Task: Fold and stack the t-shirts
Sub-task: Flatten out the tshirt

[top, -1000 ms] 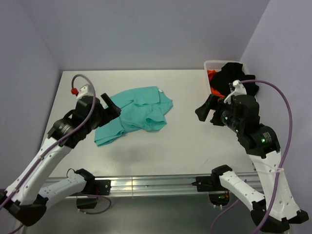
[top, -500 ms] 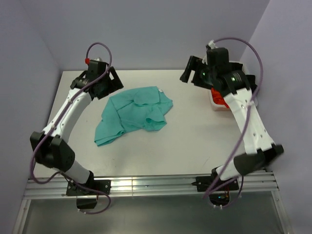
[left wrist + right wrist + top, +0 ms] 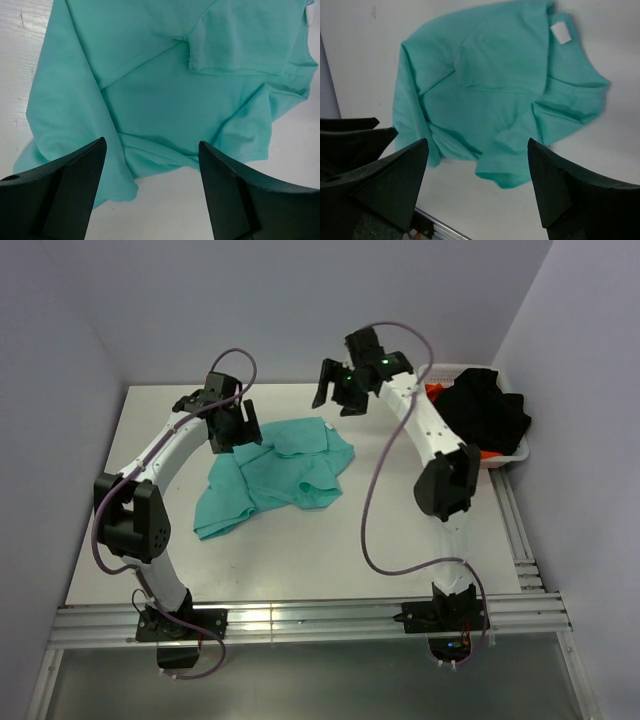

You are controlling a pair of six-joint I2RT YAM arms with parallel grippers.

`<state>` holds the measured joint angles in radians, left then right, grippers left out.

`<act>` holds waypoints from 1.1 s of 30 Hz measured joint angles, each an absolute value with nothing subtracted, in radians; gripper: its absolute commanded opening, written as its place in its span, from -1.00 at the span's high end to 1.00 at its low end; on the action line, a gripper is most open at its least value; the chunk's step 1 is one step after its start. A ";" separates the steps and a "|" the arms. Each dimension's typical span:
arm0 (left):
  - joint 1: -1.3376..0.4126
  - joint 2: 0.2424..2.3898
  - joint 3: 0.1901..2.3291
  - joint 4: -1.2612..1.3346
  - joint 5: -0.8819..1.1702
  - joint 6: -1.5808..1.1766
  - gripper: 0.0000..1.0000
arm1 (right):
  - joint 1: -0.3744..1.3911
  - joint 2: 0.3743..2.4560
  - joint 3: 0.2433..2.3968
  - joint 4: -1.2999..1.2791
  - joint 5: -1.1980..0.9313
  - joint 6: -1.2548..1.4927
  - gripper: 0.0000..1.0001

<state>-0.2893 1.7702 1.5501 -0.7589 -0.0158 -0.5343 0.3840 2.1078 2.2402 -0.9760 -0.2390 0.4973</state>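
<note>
A teal t-shirt [image 3: 278, 472] lies crumpled on the white table [image 3: 400, 510], left of the middle. It also shows in the left wrist view [image 3: 170, 85] and in the right wrist view [image 3: 495, 95], with a white neck label [image 3: 561, 33]. My left gripper [image 3: 232, 430] is open and empty, above the shirt's upper left edge. My right gripper [image 3: 340, 390] is open and empty, raised above the far side of the table, beyond the shirt's top right corner.
A white basket [image 3: 505, 455] at the far right holds a black garment [image 3: 485, 415] and an orange one [image 3: 437, 392]. Purple walls close the back and sides. A metal rail [image 3: 300, 618] runs along the near edge.
Both arms have stretched out from near the front to the far side of the table. The left gripper now hangs over the shirt's left edge; the right moved left from the basket toward the shirt.
</note>
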 measured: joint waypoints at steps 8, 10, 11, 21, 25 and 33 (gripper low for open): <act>-0.247 1.770 1.546 -0.725 0.042 -0.535 -0.60 | 0.420 2.329 2.283 -0.969 -0.300 0.546 -0.70; -0.233 1.770 1.546 -0.715 0.053 -0.536 -0.60 | 0.412 2.343 2.283 -0.973 -0.297 0.546 -0.69; -0.226 1.770 1.546 -0.712 0.057 -0.537 -0.59 | 0.408 2.344 2.281 -0.973 -0.295 0.545 -0.69; -0.203 1.770 1.486 -0.670 0.068 -0.544 -0.58 | 0.387 2.374 2.236 -0.961 -0.271 0.530 -0.66; -0.192 1.767 1.476 -0.669 0.068 -0.544 -0.57 | 0.387 2.417 2.250 -0.958 -0.278 0.532 -0.65; -0.171 1.751 1.473 -0.670 0.068 -0.543 -0.57 | 0.385 2.503 2.300 -0.934 -0.298 0.550 -0.61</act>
